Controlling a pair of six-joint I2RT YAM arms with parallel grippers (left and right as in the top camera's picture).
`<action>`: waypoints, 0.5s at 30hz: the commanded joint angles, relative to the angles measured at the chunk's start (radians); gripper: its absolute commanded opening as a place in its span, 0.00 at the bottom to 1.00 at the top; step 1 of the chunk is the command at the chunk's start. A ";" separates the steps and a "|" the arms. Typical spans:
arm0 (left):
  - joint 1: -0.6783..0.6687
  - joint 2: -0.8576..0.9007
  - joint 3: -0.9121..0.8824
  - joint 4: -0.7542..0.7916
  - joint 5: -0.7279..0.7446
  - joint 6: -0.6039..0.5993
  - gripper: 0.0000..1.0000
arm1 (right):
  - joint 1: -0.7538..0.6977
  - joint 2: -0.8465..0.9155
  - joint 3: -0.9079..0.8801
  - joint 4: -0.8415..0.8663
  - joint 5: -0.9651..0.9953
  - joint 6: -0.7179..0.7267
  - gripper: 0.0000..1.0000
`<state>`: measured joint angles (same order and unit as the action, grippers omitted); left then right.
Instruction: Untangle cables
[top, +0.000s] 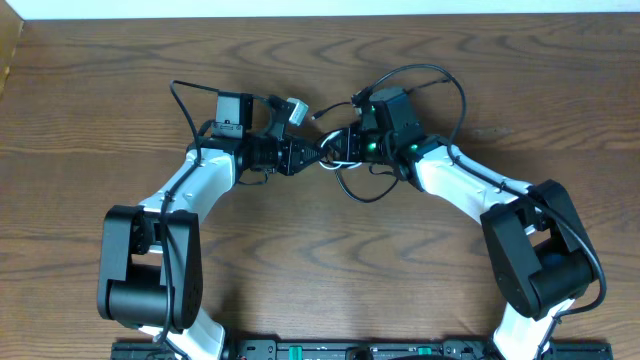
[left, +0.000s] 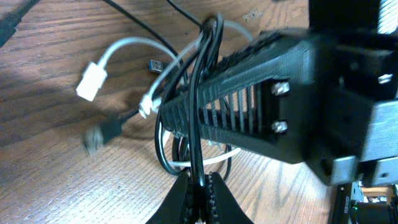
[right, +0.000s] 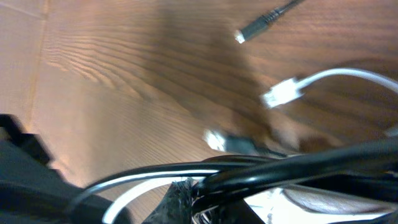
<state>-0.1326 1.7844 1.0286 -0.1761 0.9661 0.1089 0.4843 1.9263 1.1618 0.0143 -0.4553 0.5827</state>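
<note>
Two robot arms met over the middle of a wooden table (top: 320, 60), with the cables (top: 352, 170) bunched in one knot between them. The untangling looked barely begun. Black loops and a white cable (left: 124, 46) crossed through one another, and only a few plug ends lay free on the wood.

The left hand (left: 199, 196) was closed tight on several black strands that rose straight from its fingertips. The right hand (right: 183, 198) was also pinched shut, gripping black and white cords on the other side of the bundle. The two hands stood very near each other, with the knot caught between them. By the look of it, drawing the strands apart and laying each cord out separately was all yet to do.
</note>
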 joint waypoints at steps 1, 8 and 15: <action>0.002 0.011 0.002 -0.003 0.008 0.006 0.07 | -0.030 0.007 0.002 0.031 -0.112 0.000 0.01; 0.002 0.011 0.002 -0.003 -0.033 0.006 0.08 | -0.140 0.006 0.002 0.113 -0.558 -0.048 0.01; 0.002 0.011 0.002 -0.003 -0.062 -0.021 0.08 | -0.193 0.006 0.002 0.169 -0.771 -0.084 0.01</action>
<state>-0.1329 1.7844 1.0286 -0.1757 0.9405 0.1017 0.3042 1.9282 1.1606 0.1749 -1.0565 0.5293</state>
